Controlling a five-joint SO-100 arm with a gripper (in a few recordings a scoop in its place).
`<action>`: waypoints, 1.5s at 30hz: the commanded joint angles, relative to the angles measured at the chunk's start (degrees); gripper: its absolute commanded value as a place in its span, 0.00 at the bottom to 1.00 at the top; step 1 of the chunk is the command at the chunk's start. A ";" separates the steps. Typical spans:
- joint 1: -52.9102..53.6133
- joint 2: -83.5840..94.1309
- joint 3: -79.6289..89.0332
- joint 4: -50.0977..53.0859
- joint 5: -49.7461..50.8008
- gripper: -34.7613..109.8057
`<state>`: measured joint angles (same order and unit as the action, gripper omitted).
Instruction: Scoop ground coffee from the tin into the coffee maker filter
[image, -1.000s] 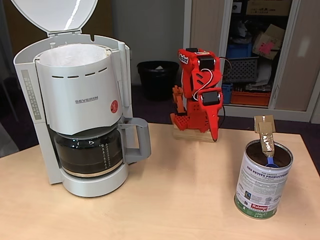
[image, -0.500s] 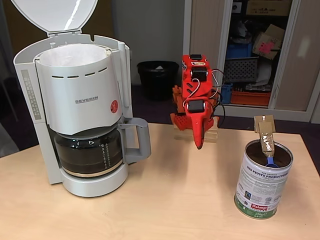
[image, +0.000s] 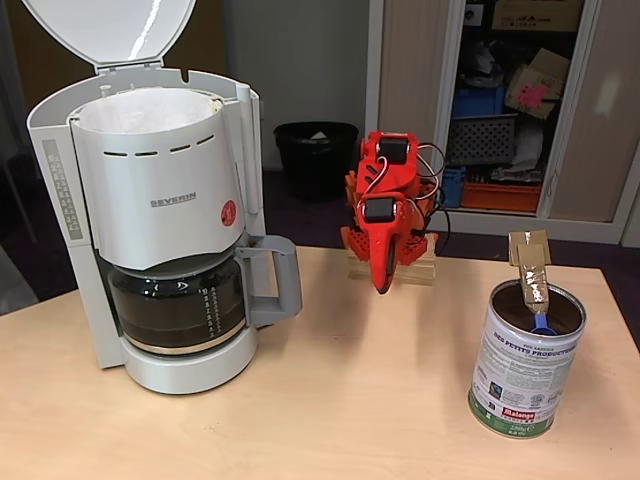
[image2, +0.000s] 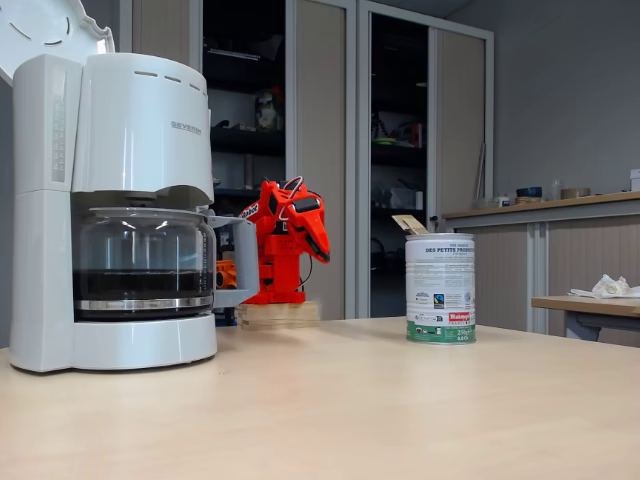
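The white coffee maker (image: 160, 200) stands at the left with its domed lid (image: 110, 30) swung up. The white paper filter (image: 150, 108) lines its open basket. At the right stands the labelled metal tin (image: 525, 370), dark brown inside. A blue scoop (image: 543, 324) rests in it, its taped cardboard handle (image: 528, 264) sticking up above the rim. My red gripper (image: 381, 282) hangs at the back middle, pointing down, shut and holding nothing, well left of the tin. From the side, the gripper (image2: 322, 252) sits between the coffee maker (image2: 110, 200) and the tin (image2: 440, 290).
A glass carafe (image: 180, 305) holding dark liquid sits under the basket, grey handle facing the arm. My arm's base is on a wooden block (image: 420, 272) at the table's far edge. A black bin (image: 316, 155) and an open cupboard (image: 510, 100) lie beyond the table.
My arm has swung left in the fixed view and folded lower, carrying the gripper tip away from the tin toward the table's middle. The scoop and tin have not moved.
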<state>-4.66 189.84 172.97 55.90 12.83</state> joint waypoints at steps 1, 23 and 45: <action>1.32 0.97 0.35 3.08 -1.67 0.24; 2.72 0.79 7.03 11.78 -4.39 0.24; 2.55 0.53 7.03 13.62 4.92 0.24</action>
<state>-1.23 190.28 179.65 68.82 13.97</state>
